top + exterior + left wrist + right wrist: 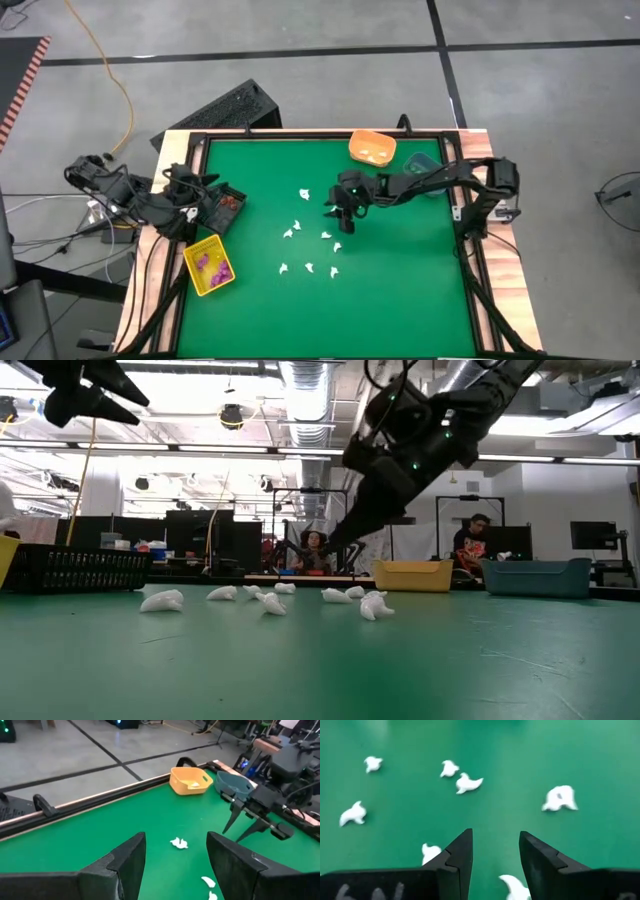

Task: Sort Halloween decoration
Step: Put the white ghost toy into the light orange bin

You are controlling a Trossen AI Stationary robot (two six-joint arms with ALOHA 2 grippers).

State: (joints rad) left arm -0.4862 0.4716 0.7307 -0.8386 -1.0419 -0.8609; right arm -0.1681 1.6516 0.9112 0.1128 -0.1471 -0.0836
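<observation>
Several small white trinkets point(305, 232) lie loose on the green table's middle, also seen in the low view point(270, 600) and below my right fingers point(468, 783). My right gripper point(343, 218) hangs open just above their far right side, slanting down, touching none point(495, 850). My left gripper point(205, 195) is open and empty at the table's left edge, raised over the black bin point(228, 208); it looks across the table point(175, 845). Purple trinkets point(213, 266) lie in the yellow bin point(190, 262), reddish-brown ones point(233, 200) in the black bin, a few white ones point(195, 784) in the orange bin point(372, 148).
A blue bin point(420, 160) stands beside the orange bin at the far right. A dark raised frame point(300, 135) runs round the green mat. Open mat lies toward the near edge and the right. People sit in the room behind the table point(475, 535).
</observation>
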